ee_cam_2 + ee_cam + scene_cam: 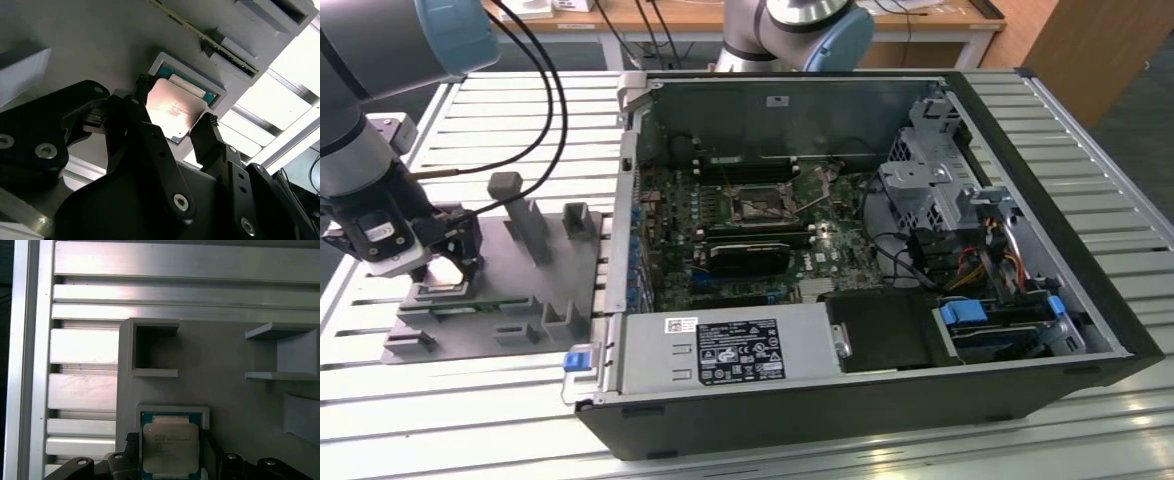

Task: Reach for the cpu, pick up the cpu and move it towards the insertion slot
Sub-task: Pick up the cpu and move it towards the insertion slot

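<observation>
cpu (171, 449) seated in grey fixture (225, 390) recess

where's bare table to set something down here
Bare table slats lie between the grey fixture and the near edge, exterior view's left. Crowded: the fixture corner where the gripper sits at the cpu, and inside the computer case.

Metal and plastic finishes, mostly matt.
cpu (170, 447) lid: shiny silver metal, smooth; fixture (225, 375): matt grey plastic; counter (150, 265): ribbed satin metal; hand (176, 101): matt black.
</observation>
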Controlling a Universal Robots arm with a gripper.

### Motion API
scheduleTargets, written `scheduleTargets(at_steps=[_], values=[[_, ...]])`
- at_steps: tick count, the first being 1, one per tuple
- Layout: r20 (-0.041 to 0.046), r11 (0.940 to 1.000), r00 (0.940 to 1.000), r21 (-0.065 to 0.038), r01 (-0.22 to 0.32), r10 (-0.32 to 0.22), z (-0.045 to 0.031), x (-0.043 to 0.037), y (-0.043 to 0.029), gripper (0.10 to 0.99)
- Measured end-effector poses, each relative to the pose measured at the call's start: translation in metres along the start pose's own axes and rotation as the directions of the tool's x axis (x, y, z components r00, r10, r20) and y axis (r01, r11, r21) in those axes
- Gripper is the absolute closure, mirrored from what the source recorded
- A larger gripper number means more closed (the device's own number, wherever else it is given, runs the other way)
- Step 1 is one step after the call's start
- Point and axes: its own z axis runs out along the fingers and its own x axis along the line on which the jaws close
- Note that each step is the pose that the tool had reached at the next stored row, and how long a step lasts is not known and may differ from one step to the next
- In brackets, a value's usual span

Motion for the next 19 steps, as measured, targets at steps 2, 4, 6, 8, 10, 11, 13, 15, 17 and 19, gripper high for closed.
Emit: scheduleTargets(at_steps=[2,4,6,8,10,11,13,15,17,19], values=[[-0.0004,1.0,1.0,0.0,0.0,0.0,-0.0006,0.0,0.0,0.475],[-0.0002,1.0,1.0,0.0,0.0,0.0,-0.0015,0.0,0.0,0.475],[0.0,1.0,1.0,0.0,0.0,0.0,-0.0015,0.0,0.0,0.475],[-0.0001,1.0,1.0,0.0,0.0,0.0,-0.0014,0.0,0.0,0.475],[-0.0002,1.0,1.0,0.0,0.0,0.0,-0.0012,0.0001,0.0,0.475],[-0.0003,1.0,1.0,0.0,0.0,0.0,-0.0012,0.0001,0.0,0.475],[-0.0006,1.0,1.0,0.0,0.0,0.0,-0.001,0.0001,-0.0001,0.486],[-0.0004,1.0,1.0,0.0,0.0,0.0,-0.0008,0.0001,0.0,0.553],[-0.0002,1.0,1.0,0.0,0.0,0.0,-0.0007,0.0001,0.0,0.553],[0.0002,1.0,1.0,-0.001,0.0,0.0,-0.0013,0.0001,0.0001,0.553]])
